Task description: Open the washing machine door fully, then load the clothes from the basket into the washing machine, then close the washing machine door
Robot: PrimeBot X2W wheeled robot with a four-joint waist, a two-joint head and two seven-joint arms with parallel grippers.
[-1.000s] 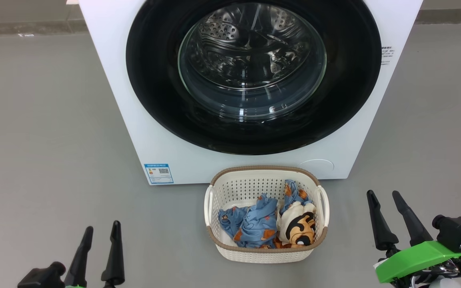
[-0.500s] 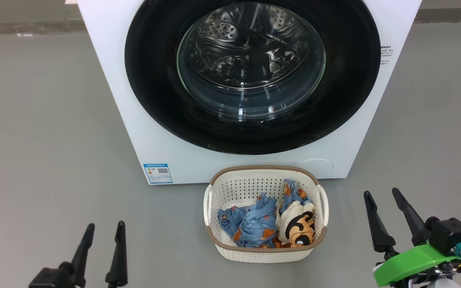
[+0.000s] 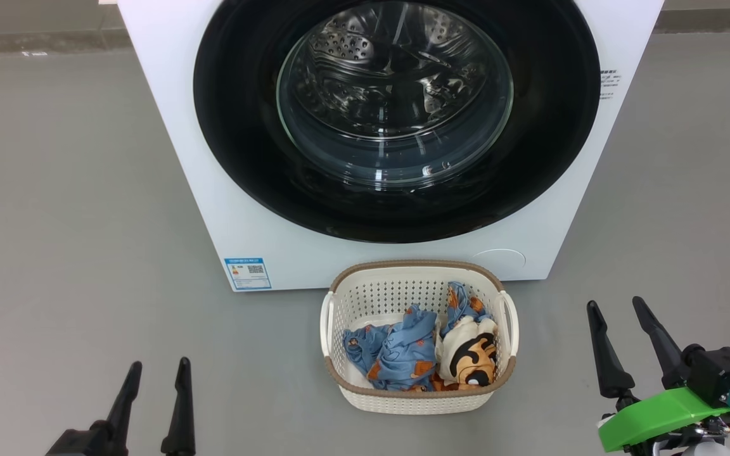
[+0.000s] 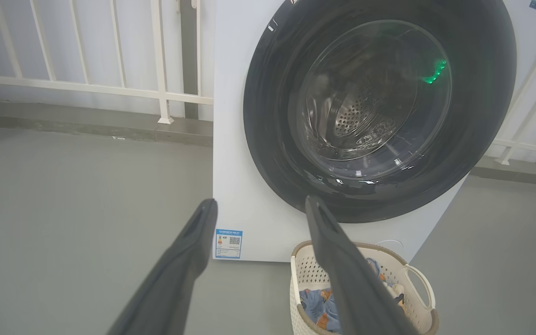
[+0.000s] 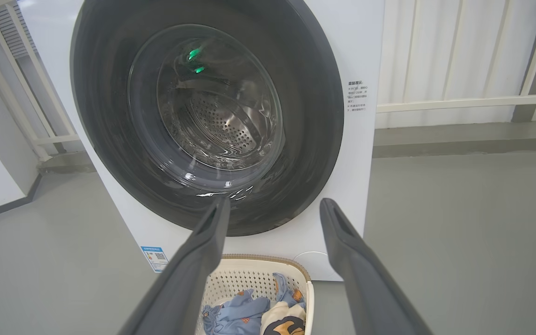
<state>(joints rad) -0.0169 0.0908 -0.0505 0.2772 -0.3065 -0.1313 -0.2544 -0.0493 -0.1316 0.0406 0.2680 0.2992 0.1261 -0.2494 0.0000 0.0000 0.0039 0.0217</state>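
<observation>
Right now you have the washing machine [image 3: 168, 158] straight ahead on the grey floor [image 3: 54, 221], and its door [image 3: 238, 126] sits shut, flush against the white front, with the steel drum visible through the domed glass window [image 3: 394, 95]. You can see the basket [image 3: 417, 269] on the floor just in front of the machine, below the door's lower edge and a little right of the blue label sticker [image 3: 248, 273]. Inside it lie the clothes [image 3: 403, 354]: a light blue printed piece bunched on the left, a cream one with a black-and-orange cartoon on the right. Your left gripper [image 3: 158, 363] hangs at the lower left, well apart from the basket, its 2 dark fingers spread wide with nothing between them. Your right gripper [image 3: 614, 303] hangs at the lower right, likewise spread wide and empty, a green cover [image 3: 663, 411] on its wrist. From both wrist views the fingers point toward the door, with a white railing [image 4: 110, 86] behind the machine
</observation>
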